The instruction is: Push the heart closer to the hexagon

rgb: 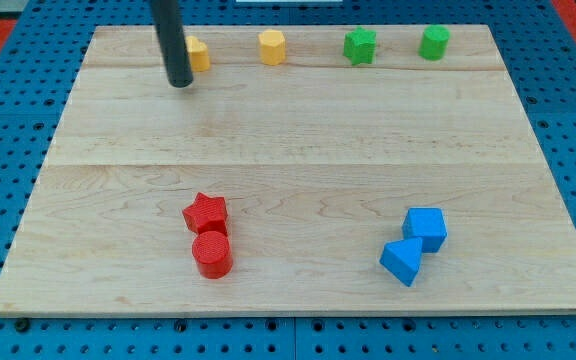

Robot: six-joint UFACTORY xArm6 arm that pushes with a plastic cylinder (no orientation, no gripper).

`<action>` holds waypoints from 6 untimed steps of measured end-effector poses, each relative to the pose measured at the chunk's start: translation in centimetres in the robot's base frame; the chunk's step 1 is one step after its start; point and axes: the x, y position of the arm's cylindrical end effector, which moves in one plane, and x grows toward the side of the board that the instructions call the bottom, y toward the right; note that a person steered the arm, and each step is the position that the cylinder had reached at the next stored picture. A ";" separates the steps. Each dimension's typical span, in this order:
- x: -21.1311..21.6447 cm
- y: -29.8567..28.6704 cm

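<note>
A yellow block (199,54), probably the heart, lies near the board's top edge; its left side is hidden behind my rod. A yellow hexagon (272,46) lies to its right, a short gap apart. My tip (180,85) rests on the board just left of and slightly below the yellow heart, close to it; I cannot tell whether they touch.
A green star (360,46) and a green rounded block (434,42) lie along the top edge at the right. A red star (205,212) touches a red cylinder (212,254) at lower left. A blue cube (425,229) touches a blue triangle (401,262) at lower right. The wooden board (288,130) sits on a blue pegboard.
</note>
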 end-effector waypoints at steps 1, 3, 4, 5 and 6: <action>-2.9 -1.6; -4.4 5.0; -5.3 6.5; -2.9 6.2; 3.6 8.6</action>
